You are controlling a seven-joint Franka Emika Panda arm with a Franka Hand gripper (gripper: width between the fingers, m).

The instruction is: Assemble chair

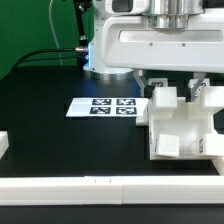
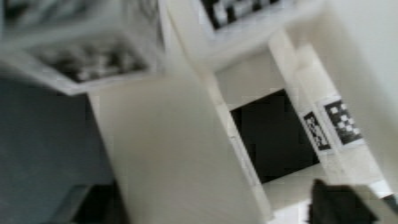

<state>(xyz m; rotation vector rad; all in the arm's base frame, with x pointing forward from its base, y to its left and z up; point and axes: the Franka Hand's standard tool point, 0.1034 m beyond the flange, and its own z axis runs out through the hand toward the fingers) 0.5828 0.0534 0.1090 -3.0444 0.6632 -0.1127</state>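
Exterior view first: my gripper (image 1: pixel 180 88) hangs down over the chair (image 1: pixel 182 128), a glossy white blocky assembly standing on the black table (image 1: pixel 60 110) toward the exterior view's right. My two grey, dark-tipped fingers (image 1: pixel 161 96) reach down onto the upper part of the chair, one on each side of an upright piece, and they look close to or against its top. The jaws stand fairly wide, but I cannot tell from this angle whether they press on the part or simply straddle it with a gap, so I will not claim a grip. The chair rests on the table, not lifted.

Just beside the chair, toward the exterior view's left, the marker board (image 1: pixel 105 105) lies flat on the table with its black-and-white tags facing up. A long white border rail (image 1: pixel 100 187) runs across the near edge of the table, and the chair stands just behind it. A short white block (image 1: pixel 4 146) sits at the exterior view's left edge.

My wrist view is blurred. It shows broad white slabs of the chair (image 2: pixel 169 130) very close to the lens, a dark opening between them, and square tags (image 2: pixel 342 120) on one bar. Two dark finger tips (image 2: pixel 334 205) show at the frame edge.
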